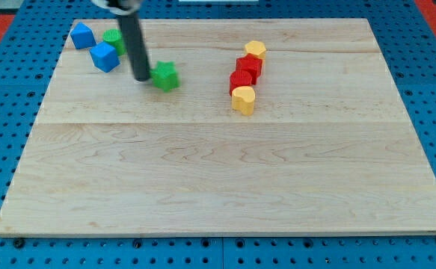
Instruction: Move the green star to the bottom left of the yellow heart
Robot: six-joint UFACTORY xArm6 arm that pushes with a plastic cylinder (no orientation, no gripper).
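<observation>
The green star point(166, 76) lies on the wooden board in the upper left part of the view. My tip point(141, 78) stands just to its left, touching or nearly touching it. The yellow heart point(243, 99) lies right of the star, near the upper middle, at the lower end of a short column of blocks. The star is well to the left of the heart and slightly higher in the view.
Above the heart sit two red blocks point(245, 72) and a yellow block point(255, 50) in one column. At the upper left are a blue block point(81, 35), a blue cube point(105, 57) and a green block point(114, 39) partly behind the rod.
</observation>
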